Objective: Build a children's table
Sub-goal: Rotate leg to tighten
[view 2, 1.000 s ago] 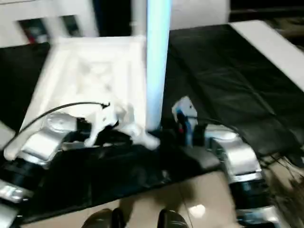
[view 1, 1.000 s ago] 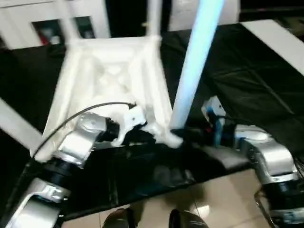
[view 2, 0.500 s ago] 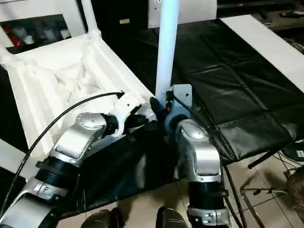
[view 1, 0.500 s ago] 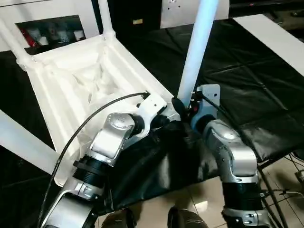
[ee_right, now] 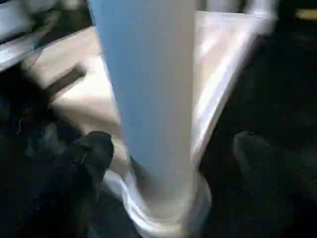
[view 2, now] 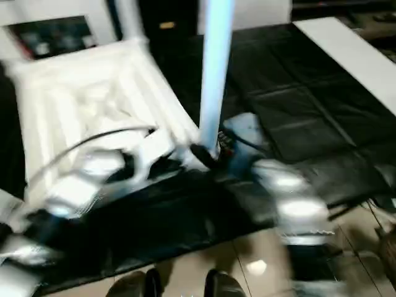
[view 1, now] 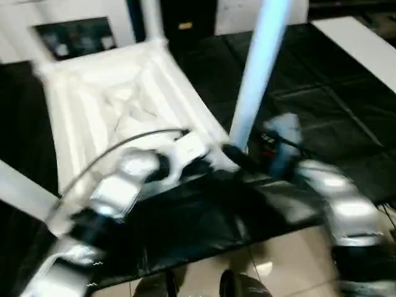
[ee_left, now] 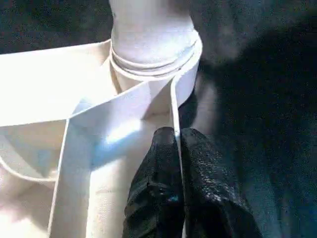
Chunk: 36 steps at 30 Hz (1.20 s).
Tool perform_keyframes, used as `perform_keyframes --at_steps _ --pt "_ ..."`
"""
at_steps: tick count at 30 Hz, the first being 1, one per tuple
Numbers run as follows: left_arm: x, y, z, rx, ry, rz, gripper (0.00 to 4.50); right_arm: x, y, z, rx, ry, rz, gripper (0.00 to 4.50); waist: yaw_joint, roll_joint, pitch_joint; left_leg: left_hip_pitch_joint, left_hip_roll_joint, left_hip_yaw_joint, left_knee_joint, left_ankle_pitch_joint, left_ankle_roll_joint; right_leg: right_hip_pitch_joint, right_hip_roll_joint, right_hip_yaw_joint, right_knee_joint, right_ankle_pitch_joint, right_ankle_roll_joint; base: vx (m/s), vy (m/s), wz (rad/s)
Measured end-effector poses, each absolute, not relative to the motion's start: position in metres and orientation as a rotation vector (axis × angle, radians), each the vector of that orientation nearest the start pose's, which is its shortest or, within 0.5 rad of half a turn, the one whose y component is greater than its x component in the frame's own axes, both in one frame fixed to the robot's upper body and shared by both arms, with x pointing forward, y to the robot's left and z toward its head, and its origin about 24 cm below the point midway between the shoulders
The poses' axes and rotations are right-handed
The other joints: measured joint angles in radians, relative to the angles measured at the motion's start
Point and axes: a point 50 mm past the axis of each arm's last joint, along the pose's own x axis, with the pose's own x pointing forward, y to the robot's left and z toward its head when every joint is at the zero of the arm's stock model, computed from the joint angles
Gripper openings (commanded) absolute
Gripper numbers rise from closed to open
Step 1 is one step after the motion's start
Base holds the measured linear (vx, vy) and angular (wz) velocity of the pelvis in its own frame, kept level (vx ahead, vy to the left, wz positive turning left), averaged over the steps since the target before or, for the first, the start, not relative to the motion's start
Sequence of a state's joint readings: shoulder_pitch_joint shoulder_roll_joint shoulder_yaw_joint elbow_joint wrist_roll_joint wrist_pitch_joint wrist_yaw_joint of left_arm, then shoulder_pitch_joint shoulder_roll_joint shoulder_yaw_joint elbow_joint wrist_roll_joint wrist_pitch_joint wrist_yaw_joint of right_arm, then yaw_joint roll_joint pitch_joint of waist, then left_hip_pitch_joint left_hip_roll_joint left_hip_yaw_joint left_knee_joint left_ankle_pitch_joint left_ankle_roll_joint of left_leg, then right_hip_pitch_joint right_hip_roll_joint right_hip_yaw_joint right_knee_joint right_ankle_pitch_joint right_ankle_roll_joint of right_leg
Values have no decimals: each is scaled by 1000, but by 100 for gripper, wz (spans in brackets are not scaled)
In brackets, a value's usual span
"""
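The children's table top [view 1: 117, 105] lies upside down on the black cloth, ribbed underside up. At its near right corner a white leg [view 1: 257, 68] stands upright in the round socket [ee_left: 153, 54]. My left gripper [view 1: 198, 164] is shut on the thin rim [ee_left: 174, 104] of the top just beside that socket, one black finger on each side of the wall. My right gripper [ee_right: 171, 148] is at the foot of the leg [ee_right: 148, 99], open, its fingers [ee_right: 96, 146] standing apart from the leg on either side.
Another leg [view 1: 151, 18] rises at the far corner and one [view 1: 25, 192] slants across the near left. A white cabinet [view 1: 74, 37] with dark compartments stands behind. A white board [view 1: 359, 43] lies at the far right. The cloth's front edge and tiled floor [view 1: 291, 260] are below.
The camera has shifted. Both grippers stay at the near right corner. My right forearm has swung outward to the right while its gripper keeps to the foot of the leg.
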<state>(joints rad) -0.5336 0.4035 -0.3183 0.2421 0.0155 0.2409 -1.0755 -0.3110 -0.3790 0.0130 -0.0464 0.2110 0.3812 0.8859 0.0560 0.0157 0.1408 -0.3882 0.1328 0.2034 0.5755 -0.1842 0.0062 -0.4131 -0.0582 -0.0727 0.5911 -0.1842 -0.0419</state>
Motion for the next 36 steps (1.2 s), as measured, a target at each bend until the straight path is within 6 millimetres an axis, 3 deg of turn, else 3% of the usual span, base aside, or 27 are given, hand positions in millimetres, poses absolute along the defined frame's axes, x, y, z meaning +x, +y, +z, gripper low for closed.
perform_keyframes --at_steps 9,11,14,15,25,36 --pt "298 137 87 525 371 -1471 0 276 -166 97 -207 204 1271 427 14 0 0 -2 0 0 4 0 1 -1 -1 0 3 0 -1 0 0 0" --pt "296 140 87 529 389 -1514 0 276 -166 96 -209 219 1333 394 18 0 0 -2 0 0 5 0 1 0 -1 0 4 0 -1 0 0 0" --pt "293 139 86 530 397 -1576 0 276 -164 96 -214 225 1396 389 32 0 0 -2 0 0 8 -1 2 0 -1 0 4 0 -1 0 0 0" --pt "292 137 86 534 398 -1595 0 277 -163 95 -210 226 1409 359 36 0 0 -2 0 0 9 -1 2 1 -1 0 4 0 -1 0 0 0" --pt "296 133 86 587 378 -1641 0 280 -147 94 -163 242 1583 274 42 0 0 -1 0 0 12 -2 4 4 -2 0 4 2 -3 0 0 0" --pt "298 131 85 604 362 -1649 0 285 -144 93 -147 259 1587 206 48 -1 0 0 0 0 13 -3 4 5 -2 0 4 2 -3 0 0 0"
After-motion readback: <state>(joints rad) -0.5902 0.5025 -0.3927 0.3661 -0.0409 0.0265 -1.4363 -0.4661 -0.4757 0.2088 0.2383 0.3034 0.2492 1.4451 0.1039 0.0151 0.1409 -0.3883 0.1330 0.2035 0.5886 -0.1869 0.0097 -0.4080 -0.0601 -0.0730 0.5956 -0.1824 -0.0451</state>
